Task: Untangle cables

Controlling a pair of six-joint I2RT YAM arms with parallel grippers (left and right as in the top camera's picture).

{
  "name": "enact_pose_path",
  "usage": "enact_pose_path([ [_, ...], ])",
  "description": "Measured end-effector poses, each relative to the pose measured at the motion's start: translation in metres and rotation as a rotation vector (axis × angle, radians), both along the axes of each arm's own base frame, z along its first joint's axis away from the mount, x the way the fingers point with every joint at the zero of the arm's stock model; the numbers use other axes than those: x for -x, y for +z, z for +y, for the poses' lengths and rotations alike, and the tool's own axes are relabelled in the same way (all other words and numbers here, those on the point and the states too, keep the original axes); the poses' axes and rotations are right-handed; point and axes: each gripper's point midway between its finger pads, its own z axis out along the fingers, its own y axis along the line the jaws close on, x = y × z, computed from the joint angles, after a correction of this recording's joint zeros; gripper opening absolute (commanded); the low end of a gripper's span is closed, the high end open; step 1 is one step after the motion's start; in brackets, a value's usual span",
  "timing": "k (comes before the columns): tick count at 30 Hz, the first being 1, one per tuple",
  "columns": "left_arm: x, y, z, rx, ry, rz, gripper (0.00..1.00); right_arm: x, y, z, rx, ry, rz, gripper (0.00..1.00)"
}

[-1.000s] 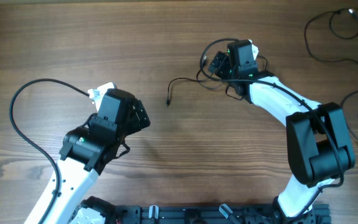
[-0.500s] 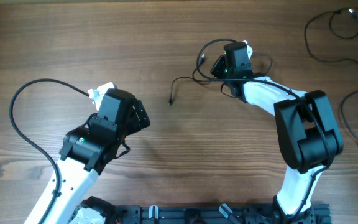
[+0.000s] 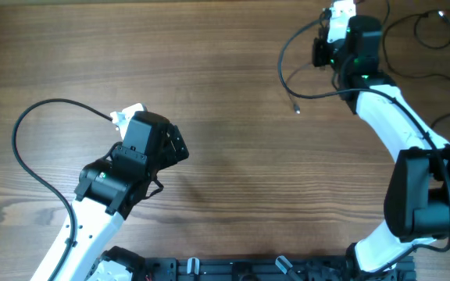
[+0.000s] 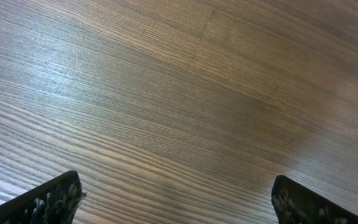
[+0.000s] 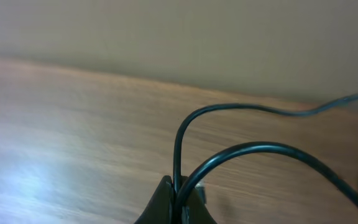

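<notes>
Right gripper (image 5: 178,204) pinched shut on a thin dark cable (image 5: 253,147), its loops rising from the fingertips, left gripper (image 4: 179,199) wide open over the table (image 4: 179,93), well apart

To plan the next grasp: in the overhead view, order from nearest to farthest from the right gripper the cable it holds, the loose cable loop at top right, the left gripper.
1. Held cable: pinched in the right gripper.
2. Loose cable loop: top right corner.
3. Left gripper: far to the left, lower.
</notes>
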Motion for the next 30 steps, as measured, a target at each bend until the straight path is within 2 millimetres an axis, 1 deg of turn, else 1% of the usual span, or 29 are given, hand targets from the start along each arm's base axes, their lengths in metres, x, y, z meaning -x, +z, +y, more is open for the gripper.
enact_pose_path([
  [2,0.000,0.000,0.000,0.000,0.000,0.000,1.00,0.000,-0.003,-0.006,0.153,0.087,-0.022,0.04],
  [3,0.000,0.000,0.000,0.000,0.000,0.000,1.00,0.000,-0.007,-0.008,0.202,0.116,-0.022,0.04],
  [4,0.000,0.000,0.000,0.000,0.000,0.001,1.00,0.000,-0.012,-0.010,0.248,0.142,-0.015,0.04],
  [5,0.000,0.000,0.000,0.000,0.000,0.000,1.00,0.000,-0.022,-0.014,0.309,0.177,-0.004,0.04],
  [6,0.000,0.000,0.000,-0.001,0.000,0.001,1.00,0.000,-0.033,-0.018,0.363,0.208,0.010,0.04],
  [7,0.000,0.000,0.000,0.000,0.000,0.000,1.00,0.000,-0.050,-0.027,0.426,0.240,0.036,0.04],
  [11,0.000,0.000,0.000,0.000,0.000,0.001,1.00,0.000,-0.105,-0.059,0.524,0.275,0.123,0.05],
  [12,0.000,0.000,0.000,0.000,0.000,0.001,1.00,0.000,-0.117,-0.067,0.532,0.274,0.144,0.09],
  [14,0.000,0.000,0.000,0.000,0.000,0.000,1.00,0.001,-0.125,-0.081,0.545,0.264,0.159,0.39],
  [15,0.000,0.000,0.000,0.000,0.000,0.001,1.00,0.001,-0.125,-0.086,0.546,0.252,0.159,0.45],
  [16,0.000,0.000,0.000,0.000,0.000,0.001,1.00,-0.002,-0.121,-0.092,0.553,0.237,0.145,0.54],
  [17,0.000,0.000,0.000,0.000,0.000,0.001,1.00,-0.005,-0.117,-0.095,0.550,0.215,0.128,0.70],
  [18,0.000,0.000,0.000,0.000,0.000,0.000,1.00,-0.006,-0.116,-0.096,0.547,0.210,0.126,0.88],
  [19,0.000,0.000,0.000,0.000,0.000,0.001,1.00,-0.006,-0.115,-0.096,0.536,0.199,0.127,0.99],
  [20,0.000,0.000,0.000,0.000,0.000,0.001,1.00,-0.006,-0.113,-0.095,0.527,0.191,0.126,1.00],
  [21,0.000,0.000,0.000,0.000,0.000,0.001,1.00,-0.006,-0.106,-0.093,0.517,0.182,0.115,1.00],
  [23,0.000,0.000,0.000,0.000,0.000,0.001,1.00,-0.007,-0.073,-0.087,0.509,0.164,0.063,1.00],
  [24,0.000,0.000,0.000,0.000,0.000,0.000,1.00,-0.007,-0.052,-0.083,0.510,0.159,0.029,1.00],
  [26,0.000,0.000,0.000,0.000,0.000,0.001,1.00,0.001,-0.002,-0.071,0.506,0.152,-0.045,1.00],
  [27,0.000,0.000,0.000,0.000,0.000,0.001,1.00,0.006,0.023,-0.066,0.484,0.136,-0.083,1.00],
  [28,0.000,0.000,0.000,0.000,0.000,0.000,1.00,0.014,0.051,-0.063,0.417,0.096,-0.115,1.00],
  [29,0.000,0.000,0.000,0.000,0.000,0.000,1.00,0.016,0.056,-0.064,0.392,0.079,-0.117,1.00],
  [30,0.000,0.000,0.000,0.000,0.000,0.001,1.00,0.016,0.057,-0.064,0.361,0.062,-0.115,1.00],
])
